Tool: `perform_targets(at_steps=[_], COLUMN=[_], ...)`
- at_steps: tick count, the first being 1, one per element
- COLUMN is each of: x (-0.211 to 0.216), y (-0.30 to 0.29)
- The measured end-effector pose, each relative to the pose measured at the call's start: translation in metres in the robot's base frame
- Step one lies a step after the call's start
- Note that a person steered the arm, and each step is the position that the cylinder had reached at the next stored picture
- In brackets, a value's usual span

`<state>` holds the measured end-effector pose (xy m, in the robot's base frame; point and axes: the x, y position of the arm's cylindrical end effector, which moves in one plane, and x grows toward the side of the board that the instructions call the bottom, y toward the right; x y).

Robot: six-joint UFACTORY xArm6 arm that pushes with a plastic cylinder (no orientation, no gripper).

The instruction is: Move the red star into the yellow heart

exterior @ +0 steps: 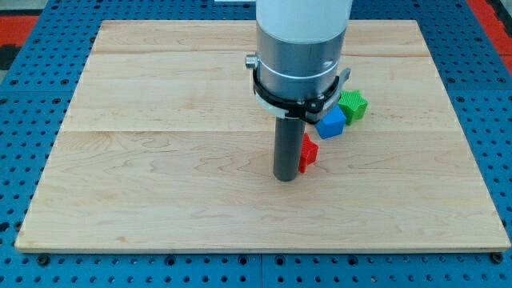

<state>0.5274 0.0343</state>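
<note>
Three blocks show on the wooden board (160, 160): one red, one blue and one green. No yellow heart can be made out anywhere in the view. The red block (308, 153), partly hidden behind the rod so that its star shape cannot be confirmed, lies touching or just beside the tip (286, 179) on the tip's right in the view. The blue cube (330, 122) sits up and to the right of the tip, a little beyond the red block. The green block (352, 105) lies farther in the same direction, just beside the blue cube.

The arm comes down from the view's top near the middle, its pale cylindrical body (302, 32) ending in a metal collar, with the dark rod standing upright below it. The arm carries no pincer, so nothing is gripped; the rod only meets the board.
</note>
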Motion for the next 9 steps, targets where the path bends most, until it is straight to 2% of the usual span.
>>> perform_targets(at_steps=[1,2,3,6,8,9], x=[0.010,-0.004,-0.039,-0.089,-0.076,-0.055], y=[0.013,0.015,0.015,-0.002,-0.083,-0.084])
